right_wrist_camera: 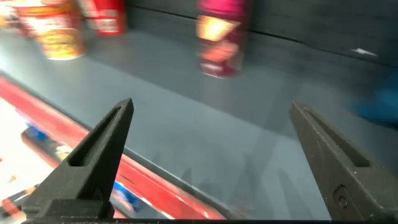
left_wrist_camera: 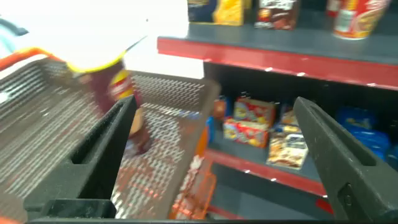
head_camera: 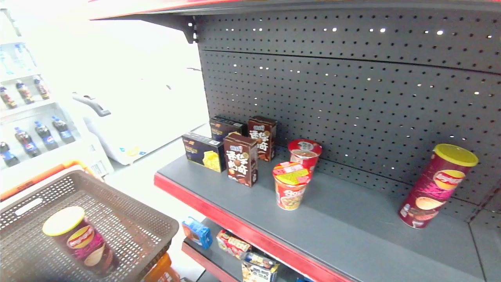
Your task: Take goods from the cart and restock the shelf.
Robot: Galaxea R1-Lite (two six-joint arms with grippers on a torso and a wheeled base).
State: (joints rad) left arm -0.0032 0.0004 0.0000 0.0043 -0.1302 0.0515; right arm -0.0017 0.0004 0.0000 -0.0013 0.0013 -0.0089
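Note:
A maroon chips can (head_camera: pixel 80 241) with a yellow lid stands in the brown cart basket (head_camera: pixel 129 219) at the lower left. In the left wrist view my left gripper (left_wrist_camera: pixel 214 102) is open, beside the basket (left_wrist_camera: pixel 43 93), with that can (left_wrist_camera: pixel 115 93) just beyond one of its fingers (left_wrist_camera: pixel 106 149). A matching chips can (head_camera: pixel 436 186) stands on the grey shelf (head_camera: pixel 352 231) at the right. My right gripper (right_wrist_camera: pixel 211 106) is open and holds nothing, above the shelf's front part (right_wrist_camera: pixel 186 106), and that can (right_wrist_camera: pixel 221 40) stands farther back.
Dark snack boxes (head_camera: pixel 240 158) and two cup noodles (head_camera: pixel 291 186) stand on the shelf's left and middle. A perforated back panel (head_camera: pixel 352 98) closes the shelf behind. The lower shelf (left_wrist_camera: pixel 267 130) holds packaged snacks. Free room lies between the cups and the right can.

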